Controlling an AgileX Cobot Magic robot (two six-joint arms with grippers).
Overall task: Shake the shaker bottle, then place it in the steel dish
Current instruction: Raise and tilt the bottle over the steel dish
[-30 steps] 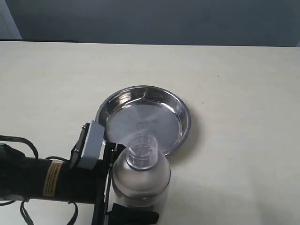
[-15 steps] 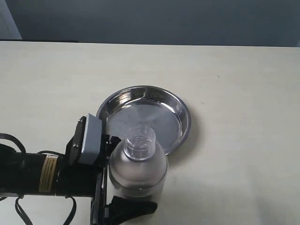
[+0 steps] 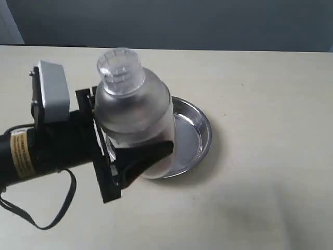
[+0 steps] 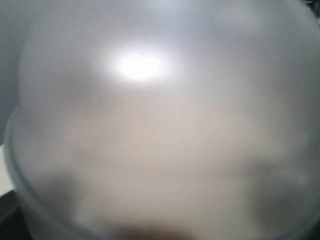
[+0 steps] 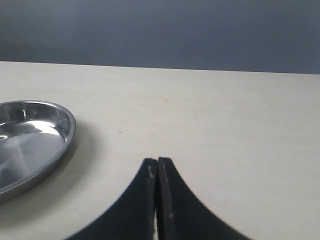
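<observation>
Progress, as I read it: somewhere in the shaking step, with the placing not yet done. The left end effector (image 3: 125, 133) is clamped on the shaker bottle (image 3: 134, 112), one black finger (image 3: 143, 155) across its near side. The bottle is up off the tabletop (image 3: 260, 198) and tilted, its cap (image 3: 120, 70) leaning away from the steel dish (image 3: 202, 133). In the exterior view the bottle's lower body hides the left part of the dish. From the left wrist view I get only frosted plastic (image 4: 160, 130) filling the picture, so I cannot see the bits inside or judge how much shaking has been done. What is left, by my judgement: finish the shake, bring the bottle upright, lower it onto the flat bottom of the dish and let go.

Room looks generous. The dish sits well inside the tabletop, whose far edge meets a dark wall (image 3: 208, 21) well beyond the rim. To the right of the dish the surface is bare. The right end effector (image 5: 157, 172) hovers well above the tabletop there with its fingertips pressed together and holding nothing; the dish (image 5: 35, 140) is off to one side of it. It is out of the exterior view, so I cannot say how near the bottle it is.
</observation>
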